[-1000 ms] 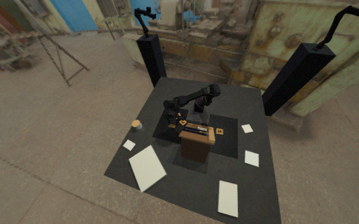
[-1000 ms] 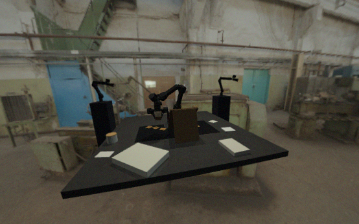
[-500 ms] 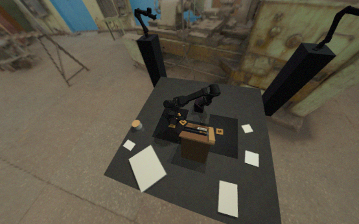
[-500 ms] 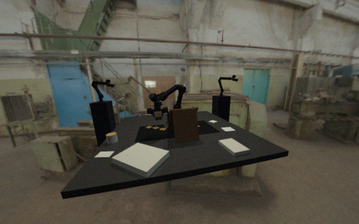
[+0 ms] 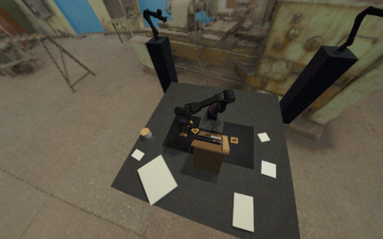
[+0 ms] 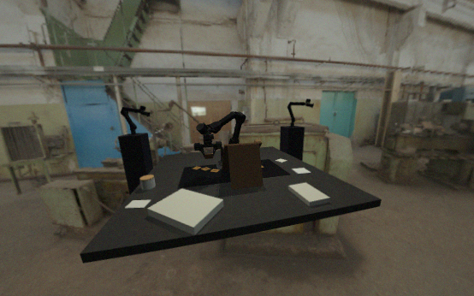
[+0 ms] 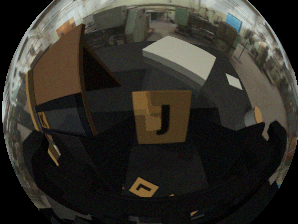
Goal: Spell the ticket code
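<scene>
The upright board (image 5: 207,159) (image 6: 245,166) (image 7: 57,72) blocks one side of the claw (image 5: 187,127) (image 6: 209,152) (image 7: 161,122) — open air lies above the flat loose tiles (image 5: 195,130) (image 6: 205,168) (image 7: 144,187), a low passage.

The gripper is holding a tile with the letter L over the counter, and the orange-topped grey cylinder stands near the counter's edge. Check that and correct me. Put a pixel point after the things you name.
The letter is wrong: the wrist view shows the gripper holding a wooden tile marked J (image 7: 175,132). The orange-topped grey cylinder (image 5: 146,135) (image 6: 147,183) (image 7: 250,116) does stand near the counter's edge.

A big black J is on the yellow-brown letter tile (image 7: 148,120). Other tiles' letters are too small to read.
</scene>
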### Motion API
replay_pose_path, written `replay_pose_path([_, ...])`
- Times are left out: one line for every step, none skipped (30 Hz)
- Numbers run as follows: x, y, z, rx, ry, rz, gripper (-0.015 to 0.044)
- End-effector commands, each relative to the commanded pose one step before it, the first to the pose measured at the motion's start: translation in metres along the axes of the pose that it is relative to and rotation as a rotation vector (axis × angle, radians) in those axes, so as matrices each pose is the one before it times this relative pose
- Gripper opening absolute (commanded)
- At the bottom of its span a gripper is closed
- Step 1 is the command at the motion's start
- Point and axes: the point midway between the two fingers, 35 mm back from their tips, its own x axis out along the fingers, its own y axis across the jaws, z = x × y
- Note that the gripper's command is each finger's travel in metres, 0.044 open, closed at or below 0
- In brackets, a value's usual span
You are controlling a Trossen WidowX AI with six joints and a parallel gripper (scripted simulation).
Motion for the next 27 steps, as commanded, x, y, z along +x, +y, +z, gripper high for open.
replay_pose_path([-0.00069,0.00081,0.00158,-0.0075,-0.00420,0.00238,0.0000])
replay_pose_path([0.00000,0.00000,0.00000,0.0000,0.00000,0.00000,0.0000])
replay_pose_path([0.00000,0.00000,0.00000,0.0000,0.00000,0.00000,0.0000])
replay_pose_path([0.00068,-0.00076,-0.00159,0.0069,0.00386,-0.00219,0.0000])
replay_pose_path([0.00000,0.00013,0.00000,-0.0009,-0.00053,0.00030,0.0000])
replay_pose_path([0.00000,0.00024,0.00000,-0.0011,-0.00061,0.00035,0.0000])
replay_pose_path([0.00000,0.00035,0.00000,-0.0011,-0.00060,0.00035,0.0000])
replay_pose_path([0.00000,0.00044,0.00001,-0.0009,-0.00053,0.00032,0.0000])
replay_pose_path([0.00000,0.00050,0.00002,-0.0008,-0.00043,0.00027,0.0000])
replay_pose_path([-0.00001,0.00052,0.00003,-0.0006,-0.00033,0.00021,0.0000])
replay_pose_path([-0.00002,0.00052,0.00005,-0.0004,-0.00023,0.00016,0.0000])
replay_pose_path([-0.00003,0.00052,0.00008,-0.0003,-0.00016,0.00012,0.0000])
replay_pose_path([-0.00004,0.00051,0.00010,-0.0002,-0.00011,0.00009,0.0000])
replay_pose_path([-0.00005,0.00051,0.00012,-0.0001,-0.00008,0.00007,0.0000])
replay_pose_path([-0.00006,0.00050,0.00014,-0.0001,-0.00005,0.00006,0.0000])
replay_pose_path([-0.00007,0.00049,0.00016,0.0000,-0.00003,0.00004,0.0000])
replay_pose_path([-0.00008,0.00049,0.00017,0.0000,-0.00002,0.00004,0.0000])
replay_pose_path([-0.00008,0.00049,0.00019,0.0000,-0.00001,0.00003,0.0000])
replay_pose_path([-0.00009,0.00049,0.00020,0.0000,-0.00001,0.00003,0.0000])
replay_pose_path([-0.00009,0.00049,0.00021,0.0000,0.00000,0.00003,0.0000])
replay_pose_path([-0.00010,0.00049,0.00021,0.0000,0.00000,0.00002,0.0000])
replay_pose_path([-0.00010,0.00049,0.00021,0.0000,0.00000,0.00002,0.0000])
replay_pose_path([-0.00010,0.00049,0.00021,0.0000,0.00000,0.00002,0.0000])
replay_pose_path([-0.00010,0.00049,0.00021,0.0000,0.00000,0.00002,0.0000])
replay_pose_path([-0.00009,0.00049,0.00020,0.0000,0.00000,0.00002,0.0000])
replay_pose_path([-0.00009,0.00049,0.00020,0.0000,0.00000,0.00002,0.0000])
replay_pose_path([-0.00009,0.00049,0.00018,0.0000,0.00001,0.00002,0.0000])
